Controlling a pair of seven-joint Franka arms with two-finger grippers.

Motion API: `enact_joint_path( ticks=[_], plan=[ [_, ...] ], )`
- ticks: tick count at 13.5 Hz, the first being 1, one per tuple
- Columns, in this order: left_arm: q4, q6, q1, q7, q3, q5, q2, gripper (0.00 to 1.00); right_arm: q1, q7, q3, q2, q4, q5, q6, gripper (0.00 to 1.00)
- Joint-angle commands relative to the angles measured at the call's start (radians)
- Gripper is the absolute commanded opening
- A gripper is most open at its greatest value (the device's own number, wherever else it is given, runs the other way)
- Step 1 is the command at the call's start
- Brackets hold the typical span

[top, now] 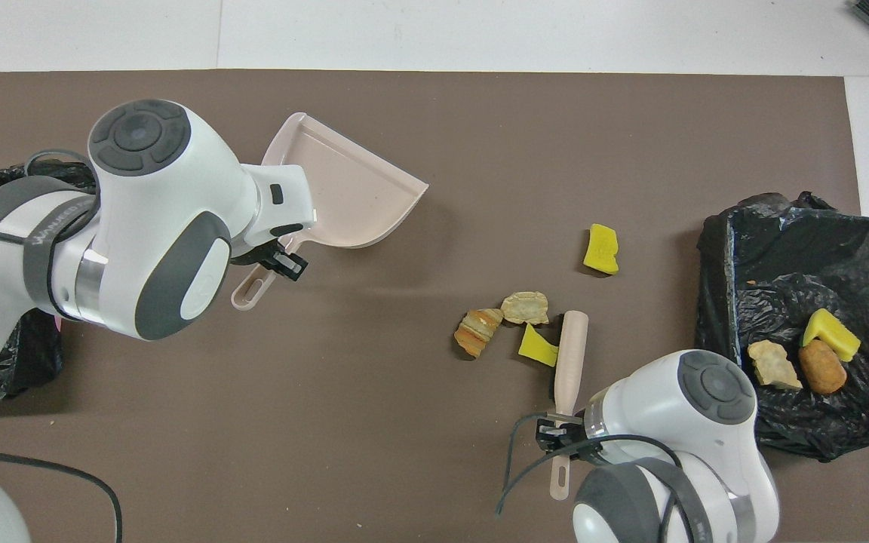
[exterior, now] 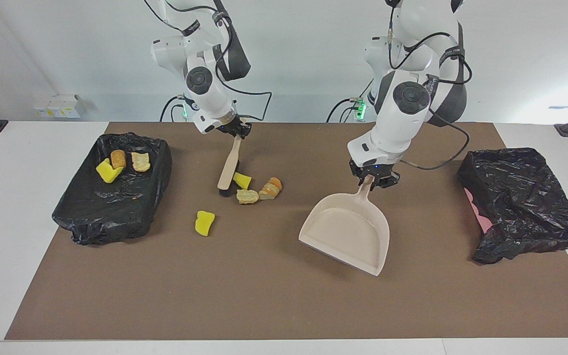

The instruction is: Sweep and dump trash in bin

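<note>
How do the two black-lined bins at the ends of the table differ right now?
The bin at the right arm's end holds three trash pieces; the bin at the left arm's end shows none. The first's liner lies open and hollowed; the second's bunches over the top, with pink showing at one edge. Both are black-lined.

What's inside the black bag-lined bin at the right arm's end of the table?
In the black bag-lined bin lie three pieces: a yellow foam chunk, an orange-brown lump and a tan bread-like piece. Anything under the plastic folds is hidden.

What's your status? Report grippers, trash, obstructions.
Left gripper shut on dustpan, empty. Right gripper shut on brush, pushing a yellow chunk. Four chunks on mat, three in bin. Nothing in the way.
</note>
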Motion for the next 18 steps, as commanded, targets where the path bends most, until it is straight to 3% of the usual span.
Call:
enact_joint_path(
  ticks=[1, 6, 12, 18],
  plan=[
    [-0.034, -0.029, 0.031, 0.28, -0.007, 0.016, -0.036, 0.0, 0.005, -0.022, 0.004, 0.018, 0.022, 0.027, 0.016, 0.0],
    [-0.136, 0.039, 0.034, 0.664, -0.007, 0.1, -0.087, 0.0, -0.002, -0.068, 0.002, 0.018, 0.022, 0.01, 0.002, 0.0],
    [-0.282, 0.084, -0.084, 0.628, -0.014, 0.198, -0.138, 0.0, 0.001, -0.068, 0.002, 0.018, 0.022, 0.01, 0.005, 0.0],
    [-0.31, 0.112, -0.199, 0.424, -0.014, 0.217, -0.112, 0.0, 0.005, -0.068, 0.004, 0.017, 0.022, 0.012, 0.003, 0.0]
  ],
)
